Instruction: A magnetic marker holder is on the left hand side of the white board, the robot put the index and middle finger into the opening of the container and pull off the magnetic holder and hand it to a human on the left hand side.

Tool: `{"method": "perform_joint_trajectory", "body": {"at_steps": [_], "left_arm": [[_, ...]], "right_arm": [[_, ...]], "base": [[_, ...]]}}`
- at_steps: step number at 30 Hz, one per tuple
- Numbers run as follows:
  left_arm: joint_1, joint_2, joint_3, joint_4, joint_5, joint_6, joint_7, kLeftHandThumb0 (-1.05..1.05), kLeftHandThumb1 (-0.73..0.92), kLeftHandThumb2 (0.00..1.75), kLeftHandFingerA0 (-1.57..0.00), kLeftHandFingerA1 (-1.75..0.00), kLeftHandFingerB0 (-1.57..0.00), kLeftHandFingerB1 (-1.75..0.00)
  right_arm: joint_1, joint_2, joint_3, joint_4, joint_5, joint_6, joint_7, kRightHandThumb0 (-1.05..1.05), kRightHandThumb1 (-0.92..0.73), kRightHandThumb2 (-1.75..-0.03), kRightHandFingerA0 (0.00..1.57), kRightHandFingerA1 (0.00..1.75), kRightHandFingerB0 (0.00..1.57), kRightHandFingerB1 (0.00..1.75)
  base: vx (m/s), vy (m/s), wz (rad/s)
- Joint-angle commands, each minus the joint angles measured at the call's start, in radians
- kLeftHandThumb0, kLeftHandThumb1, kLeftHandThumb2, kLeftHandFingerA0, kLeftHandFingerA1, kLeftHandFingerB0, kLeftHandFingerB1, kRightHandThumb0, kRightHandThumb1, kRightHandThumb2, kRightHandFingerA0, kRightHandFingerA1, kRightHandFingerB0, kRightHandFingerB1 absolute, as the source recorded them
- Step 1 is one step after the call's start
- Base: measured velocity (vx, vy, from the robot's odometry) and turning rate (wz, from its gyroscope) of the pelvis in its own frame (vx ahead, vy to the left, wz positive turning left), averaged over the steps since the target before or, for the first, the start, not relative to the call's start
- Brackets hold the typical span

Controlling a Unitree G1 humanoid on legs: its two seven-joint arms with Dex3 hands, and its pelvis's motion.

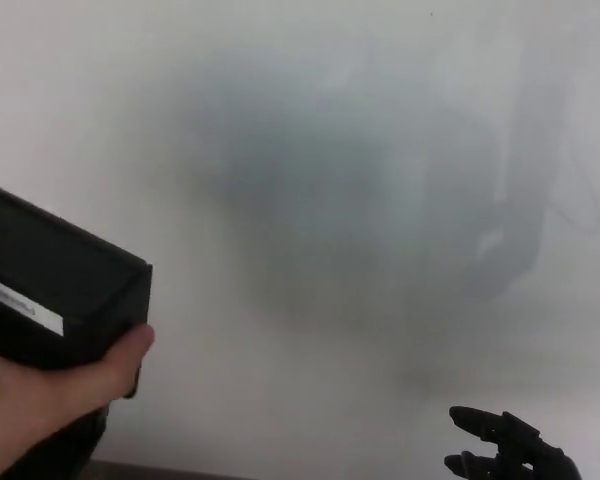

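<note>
At the lower left of the frame the marker holder is being taken by a person's hand, so it should be let go only once gripped firmly; the left hand cannot be judged, while the right hand is resting released at the lower right.

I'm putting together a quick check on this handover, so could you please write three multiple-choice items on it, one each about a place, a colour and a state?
1. Where is the magnetic marker holder?
A. lower left
B. upper right
C. centre

2. What colour is the holder?
A. red
B. black
C. yellow

3. What grips the holder?
A. the right robot hand
B. nothing
C. a person's hand

Key:
1 A, it sits at the left edge in front of the whiteboard.
2 B, its body is black with a white label strip.
3 C, the person's thumb presses on its lower corner, while the right robot hand hangs apart at lower right.
</note>
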Motion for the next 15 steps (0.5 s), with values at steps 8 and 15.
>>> {"method": "perform_joint_trajectory", "body": {"at_steps": [8, 15], "left_arm": [[0.031, 0.026, -0.050, 0.007, -0.055, -0.077, -0.006, -1.05, 0.62, 0.60, -0.54, -0.41, -0.44, -0.38], [0.019, 0.062, -0.096, 0.133, 0.024, -0.131, -0.047, -1.05, 0.58, 0.60, -0.55, -0.37, -0.48, -0.39]], "right_arm": [[-0.006, -0.020, 0.001, 0.002, -0.010, 0.024, -0.028, -0.60, -0.75, -0.63, 0.78, 0.48, 0.63, 0.44], [0.000, -0.016, 0.003, -0.006, -0.011, 0.024, -0.034, -0.59, -0.75, -0.63, 0.79, 0.49, 0.64, 0.45]], "base": [[0.00, 0.000, 0.00], [0.00, 0.000, 0.00]]}}
